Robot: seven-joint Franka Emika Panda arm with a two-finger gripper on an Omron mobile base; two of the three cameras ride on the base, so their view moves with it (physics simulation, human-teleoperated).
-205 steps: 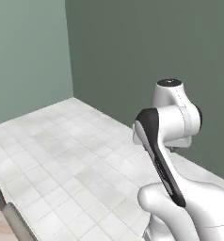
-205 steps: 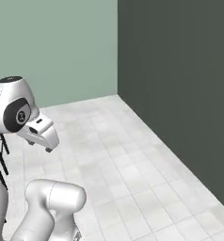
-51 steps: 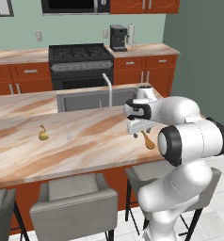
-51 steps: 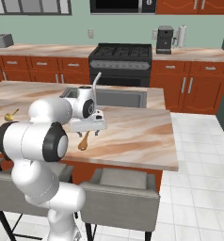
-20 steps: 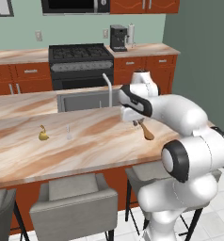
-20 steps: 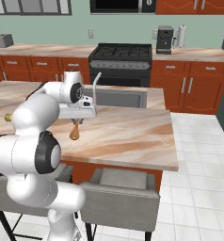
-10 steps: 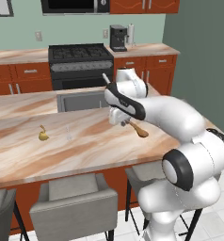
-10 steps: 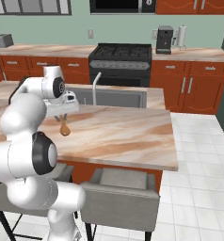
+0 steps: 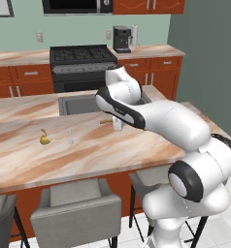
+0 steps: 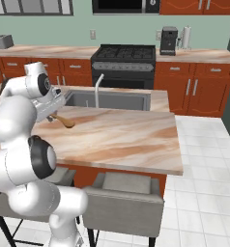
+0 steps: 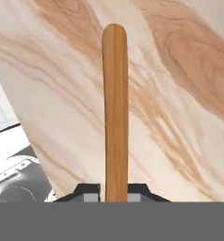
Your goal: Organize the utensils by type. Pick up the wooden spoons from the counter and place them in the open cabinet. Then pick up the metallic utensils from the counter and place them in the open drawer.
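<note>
My gripper (image 9: 116, 124) hangs just above the pinkish marble counter (image 9: 88, 160), shut on the large wooden spoon (image 10: 65, 121). From the right base, the gripper (image 10: 51, 116) sits at the counter's left part with the spoon's bowl sticking out to its right. In the hand view the spoon's handle (image 11: 115, 113) runs straight up from between my fingertips (image 11: 91, 196). The small yellow wooden spoon (image 9: 43, 139) and the thin silvery utensil (image 9: 70, 137) lie on the counter to the gripper's left. The open cabinet and the open drawer are out of view.
A sink (image 9: 77, 104) with a faucet (image 10: 96, 88) is set into the counter behind the gripper. A black stove (image 9: 81, 55) and a coffee machine (image 9: 121, 38) stand on the back worktop. Grey stools (image 9: 74, 210) line the counter's near edge.
The arm has swung left across the counter, carrying the large wooden spoon with it. The small spoon and the silvery utensil have not moved.
</note>
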